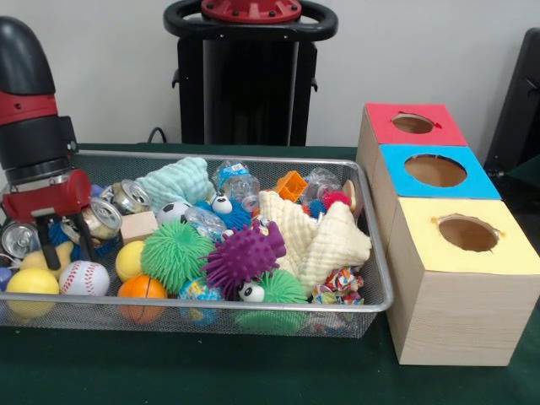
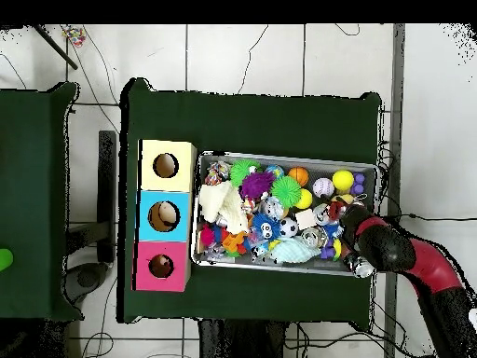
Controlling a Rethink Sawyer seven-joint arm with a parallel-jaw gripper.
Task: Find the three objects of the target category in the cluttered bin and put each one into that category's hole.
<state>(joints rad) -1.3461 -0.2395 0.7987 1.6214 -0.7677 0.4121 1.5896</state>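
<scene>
Pincer (image 1: 69, 240) spread open over yellow toy beside baseball (image 1: 84, 278); I worry toy rolls away, fingers snag mesh bin (image 1: 375, 253).

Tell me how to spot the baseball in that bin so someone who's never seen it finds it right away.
Start at the wire mesh bin on the green table and go to the end where the robot's hand reaches in, away from the coloured boxes. The baseball lies against the bin's front rim, between a yellow ball and an orange ball. It is the only white ball with red stitching.
</scene>
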